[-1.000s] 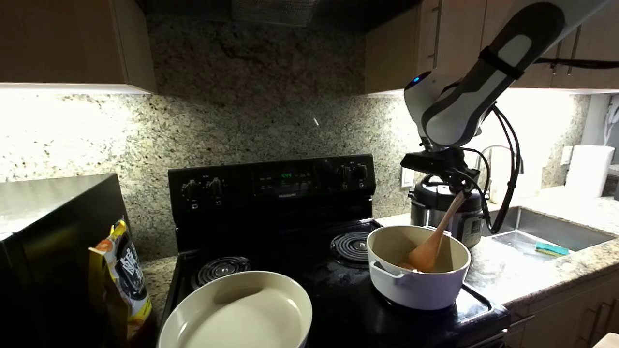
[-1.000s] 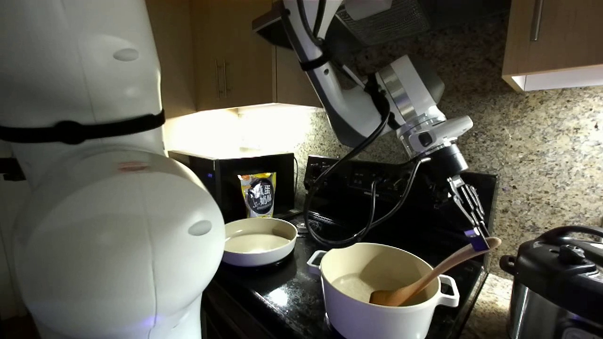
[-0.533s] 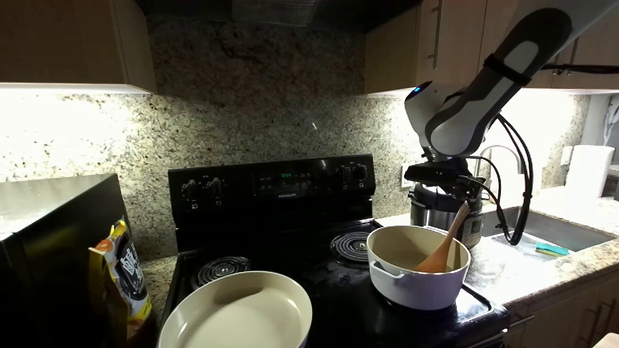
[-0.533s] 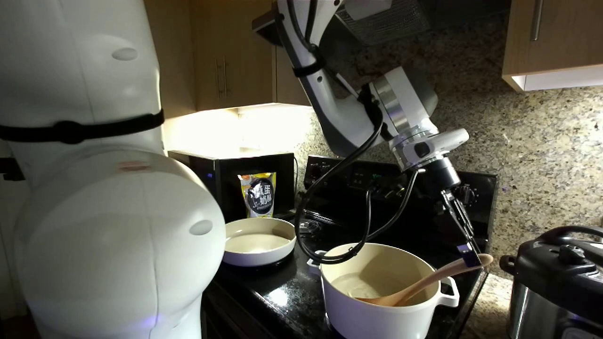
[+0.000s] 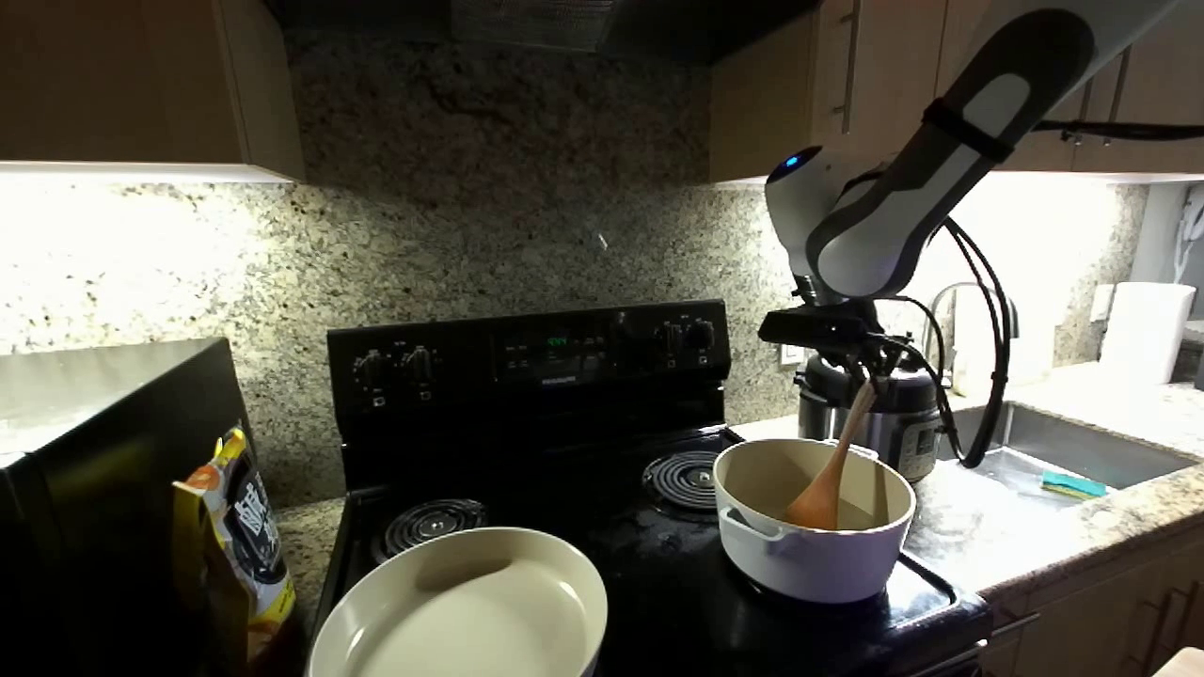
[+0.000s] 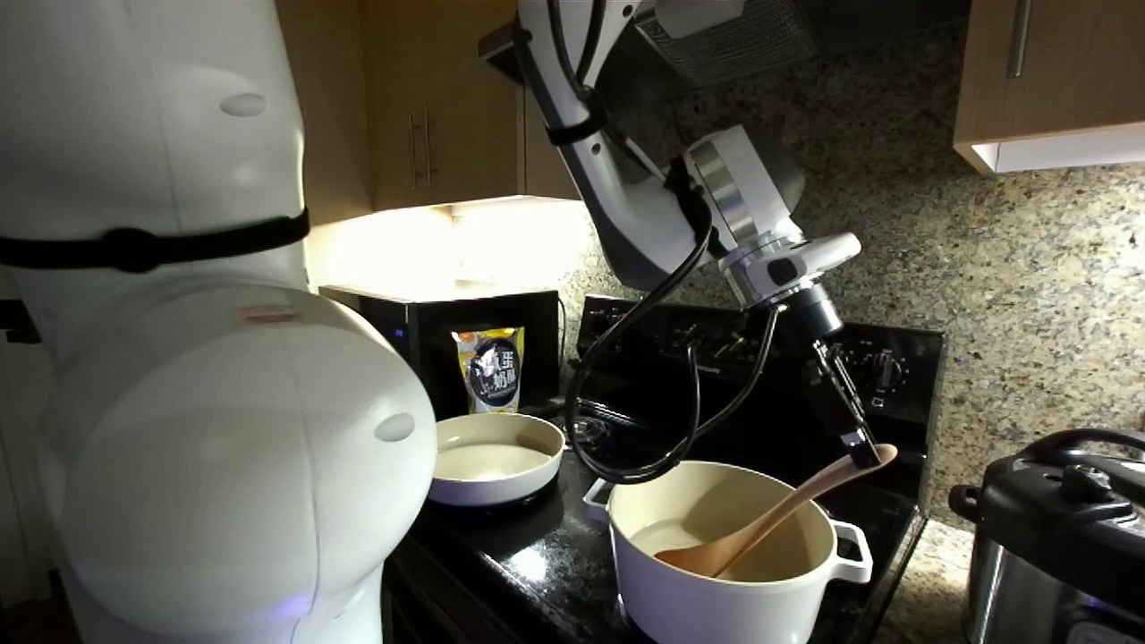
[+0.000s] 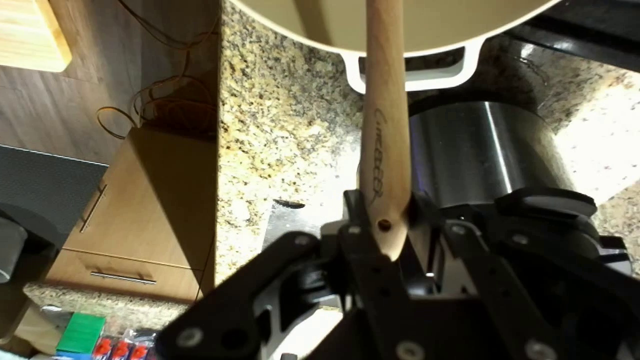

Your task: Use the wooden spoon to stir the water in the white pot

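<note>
In the wrist view the gripper (image 7: 386,210) was clamped on the wooden spoon (image 7: 385,120), its 2 fingers (image 7: 355,210) on either side of the handle, just beside the hole in its end. In both exterior views the spoon slanted down from the gripper, over the rim of the white pot (image 6: 716,608), its broad head inside and well below the fingertips. Whether it touched the pot's floor was unclear.

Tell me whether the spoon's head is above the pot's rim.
No, in an exterior view the spoon reaches down inside the pot, its head below the rim.
</note>
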